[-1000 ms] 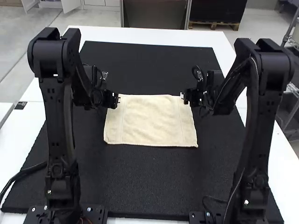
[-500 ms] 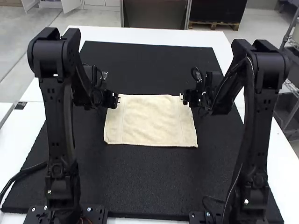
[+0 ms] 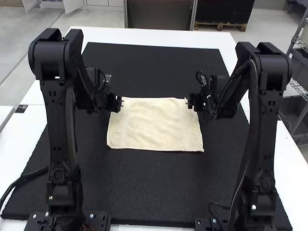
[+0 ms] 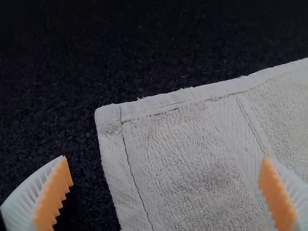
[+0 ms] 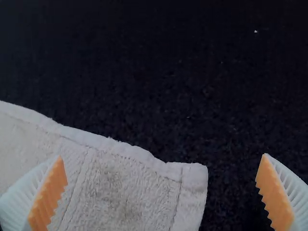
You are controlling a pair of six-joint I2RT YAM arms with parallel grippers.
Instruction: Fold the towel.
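In the high view, the cream towel (image 3: 155,125) lies spread flat as a rectangle. My left gripper (image 3: 120,102) is over its far left corner, and my right gripper (image 3: 188,102) is over its far right corner. The left wrist view has the left gripper (image 4: 166,175) wide open, with a corner of the towel (image 4: 187,159) between its fingers. From the right wrist, the right gripper (image 5: 161,173) also stands wide open above the other far corner of the towel (image 5: 125,185). Neither holds the cloth.
A large black mat (image 3: 154,187) lies under the towel on a white table (image 3: 36,130). Both arms rise from the mat's near edge, one on each side of the towel. A cable (image 3: 21,180) runs beside the left arm's base.
The right arm's upper links have swung a little toward the middle, and its gripper has shifted very slightly left. The left arm and the towel have stayed still.
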